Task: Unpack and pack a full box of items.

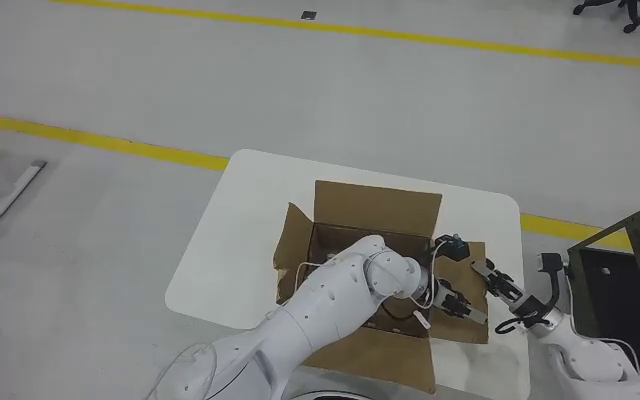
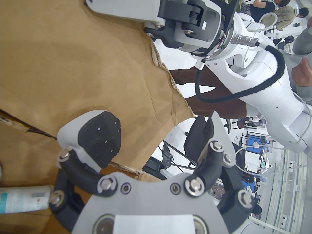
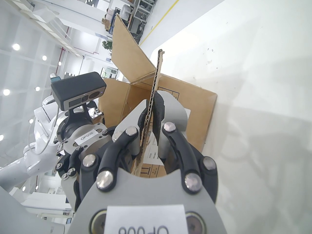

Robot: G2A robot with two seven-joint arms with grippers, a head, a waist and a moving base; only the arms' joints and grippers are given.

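Observation:
The open cardboard box point(image 1: 375, 215) stands on the white table point(image 1: 250, 230). Its right flap point(image 1: 474, 262) sticks out sideways. My right gripper point(image 3: 153, 109) is shut on that flap's edge point(image 3: 158, 69), also seen from above as the right gripper point(image 1: 495, 278). My left arm crosses over the box, and the left gripper point(image 2: 156, 135) is open beside the same flap point(image 2: 85, 62), one pad point(image 2: 100, 137) against the cardboard and the other finger past its torn edge. A white tube point(image 2: 22, 199) lies inside the box. The left gripper point(image 1: 462, 308) sits just inboard of the right one.
A dark open crate point(image 1: 610, 280) stands just off the table's right side. The box's other flaps are spread outward, the back one point(image 3: 126, 47) upright. Bare table lies to the left and behind the box.

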